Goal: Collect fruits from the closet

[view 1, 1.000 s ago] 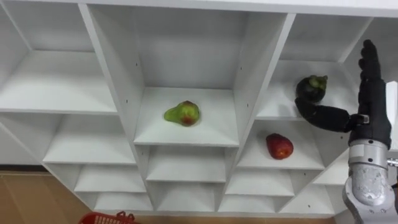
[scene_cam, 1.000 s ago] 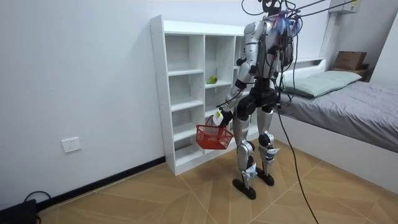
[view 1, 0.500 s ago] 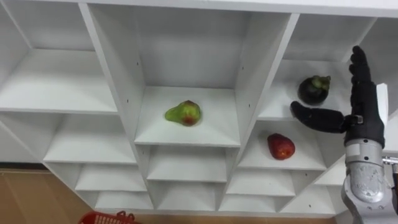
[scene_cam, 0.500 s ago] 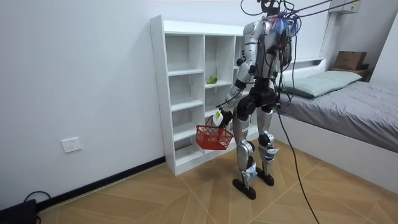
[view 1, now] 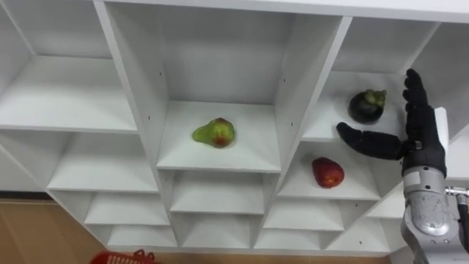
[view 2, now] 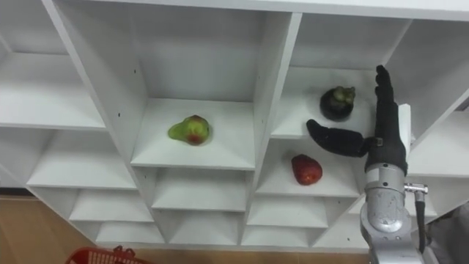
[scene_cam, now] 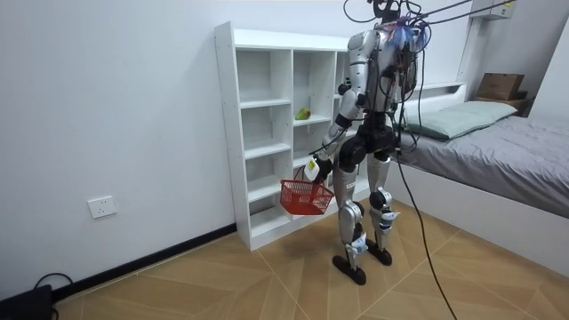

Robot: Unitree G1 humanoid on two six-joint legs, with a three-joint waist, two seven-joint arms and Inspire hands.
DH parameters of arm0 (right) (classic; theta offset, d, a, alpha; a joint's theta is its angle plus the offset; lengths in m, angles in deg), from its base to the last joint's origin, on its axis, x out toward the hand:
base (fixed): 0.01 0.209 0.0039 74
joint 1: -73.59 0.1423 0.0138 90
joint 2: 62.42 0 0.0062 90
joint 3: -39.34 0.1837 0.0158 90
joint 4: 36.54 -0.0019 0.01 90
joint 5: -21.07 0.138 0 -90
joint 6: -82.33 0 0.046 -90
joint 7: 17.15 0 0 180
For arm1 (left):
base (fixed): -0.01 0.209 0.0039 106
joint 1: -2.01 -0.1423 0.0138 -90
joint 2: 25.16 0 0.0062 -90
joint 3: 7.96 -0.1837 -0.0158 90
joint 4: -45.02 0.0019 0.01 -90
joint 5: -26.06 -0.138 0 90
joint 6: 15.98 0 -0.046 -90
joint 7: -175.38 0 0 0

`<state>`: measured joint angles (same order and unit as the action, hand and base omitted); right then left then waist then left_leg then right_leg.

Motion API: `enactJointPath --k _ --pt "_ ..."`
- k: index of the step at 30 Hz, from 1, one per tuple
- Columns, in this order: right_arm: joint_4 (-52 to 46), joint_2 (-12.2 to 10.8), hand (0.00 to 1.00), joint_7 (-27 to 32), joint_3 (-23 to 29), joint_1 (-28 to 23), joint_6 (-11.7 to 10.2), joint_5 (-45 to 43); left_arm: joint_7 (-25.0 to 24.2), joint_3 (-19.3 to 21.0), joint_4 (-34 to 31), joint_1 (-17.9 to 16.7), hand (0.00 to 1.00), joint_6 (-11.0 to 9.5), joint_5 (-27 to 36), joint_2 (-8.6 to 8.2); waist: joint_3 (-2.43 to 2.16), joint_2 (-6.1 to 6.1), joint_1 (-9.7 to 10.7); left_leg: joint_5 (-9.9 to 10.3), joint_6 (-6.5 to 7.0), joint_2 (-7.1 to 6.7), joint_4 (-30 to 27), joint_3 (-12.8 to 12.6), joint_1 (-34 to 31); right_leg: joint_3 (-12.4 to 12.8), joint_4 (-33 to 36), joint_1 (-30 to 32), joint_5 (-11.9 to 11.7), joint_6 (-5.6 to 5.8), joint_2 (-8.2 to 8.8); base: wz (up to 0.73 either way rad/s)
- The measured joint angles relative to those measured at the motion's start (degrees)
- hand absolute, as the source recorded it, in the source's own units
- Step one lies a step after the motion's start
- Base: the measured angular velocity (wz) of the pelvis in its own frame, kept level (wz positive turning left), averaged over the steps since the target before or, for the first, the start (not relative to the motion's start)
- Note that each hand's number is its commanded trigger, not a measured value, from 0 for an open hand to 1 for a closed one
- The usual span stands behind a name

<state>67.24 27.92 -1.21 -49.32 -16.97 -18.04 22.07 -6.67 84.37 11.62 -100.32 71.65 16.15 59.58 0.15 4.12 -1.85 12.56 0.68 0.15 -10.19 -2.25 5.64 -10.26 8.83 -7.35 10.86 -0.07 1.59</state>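
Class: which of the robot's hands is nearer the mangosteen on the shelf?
Right. The right hand is raised, open, just right of the mangosteen; the left hand hangs low by the hip, carrying the red basket.

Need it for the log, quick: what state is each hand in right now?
Left hand: shut on the handle of the red basket.
Right hand: open, fingers straight, holding nothing, by the dark fruit.
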Motion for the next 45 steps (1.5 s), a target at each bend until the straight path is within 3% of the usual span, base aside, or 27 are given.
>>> enactJointPath --k 8,21,22,23,24,25,29,35,45 --pt "3.5 2.1 0.0 -1.2 0.0 2.6 0.6 0.0 -1.0 1.3 -0.5 -0.2 1.0 1.2 -2.1 -0.07 -0.02 -0.14 -0.2 0.0 0.0 -0.04 -0.7 0.8 -0.4 -0.9 0.1 -0.1 0.0 -0.06 0.08 0.05" --pt "3.7 2.4 0.0 -3.7 0.0 3.3 1.8 -0.1 -1.1 1.5 -1.0 -0.6 1.0 2.6 -4.1 -0.06 -0.11 -0.22 0.0 0.0 -0.02 -0.04 -0.7 1.2 -0.9 -1.1 0.8 0.3 0.0 -0.07 0.11 0.0" --pt "3.7 2.5 0.07 -4.4 0.0 3.5 1.8 -0.1 -1.1 1.4 -1.3 -0.6 1.0 2.7 -4.3 -0.06 -0.09 -0.17 0.0 0.0 -0.02 -0.05 -0.7 1.2 -1.0 -1.1 0.8 0.4 0.0 -0.07 0.11 0.0" --pt "3.7 2.6 0.26 -4.9 0.0 3.6 2.0 -0.1 -1.0 1.4 -1.5 -0.6 1.0 2.8 -4.3 -0.06 -0.1 -0.15 0.1 0.0 -0.03 -0.05 -0.7 1.2 -1.0 -1.1 0.8 0.4 0.0 -0.07 0.09 0.0" --pt "3.7 2.6 0.68 -5.1 0.0 3.6 2.2 -0.1 -1.0 1.4 -1.5 -0.6 1.0 2.8 -4.3 -0.06 -0.11 -0.14 0.1 0.0 -0.03 -0.05 -0.7 1.2 -1.0 -1.1 0.8 0.4 0.0 -0.07 0.08 0.0" --pt "3.8 2.7 0.97 -5.4 0.0 3.7 2.5 0.0 -1.0 1.4 -1.5 -0.5 1.0 2.8 -4.3 -0.06 -0.11 -0.13 0.2 0.0 -0.03 -0.06 -0.7 1.2 -1.1 -1.0 0.7 0.4 0.0 -0.07 0.07 0.0" --pt "5.3 3.5 1.0 -6.2 0.0 4.5 2.4 -0.2 -1.0 1.0 -2.4 -0.5 1.0 3.7 -4.3 -0.03 -0.15 -0.02 0.3 0.0 -0.03 -0.09 -1.1 1.1 -1.1 -0.9 0.8 0.4 0.0 -0.07 0.07 0.0" --pt "10.3 4.1 1.0 -6.2 1.9 7.7 3.0 -2.7 -1.0 0.8 -3.7 -0.5 1.0 3.9 -4.3 0.13 -0.59 0.82 0.3 0.0 -0.03 -0.04 -1.0 1.2 -1.1 -1.0 0.8 0.1 0.0 -0.08 0.05 0.0" --pt "10.6 4.1 1.0 -6.2 2.4 8.3 3.8 -3.7 -0.5 0.4 -3.8 -0.4 1.0 3.8 -4.1 0.15 -0.44 0.6 0.3 0.0 -0.04 -0.03 -1.1 1.4 -0.8 -1.0 0.8 -0.1 0.0 -0.08 -0.01 0.0"
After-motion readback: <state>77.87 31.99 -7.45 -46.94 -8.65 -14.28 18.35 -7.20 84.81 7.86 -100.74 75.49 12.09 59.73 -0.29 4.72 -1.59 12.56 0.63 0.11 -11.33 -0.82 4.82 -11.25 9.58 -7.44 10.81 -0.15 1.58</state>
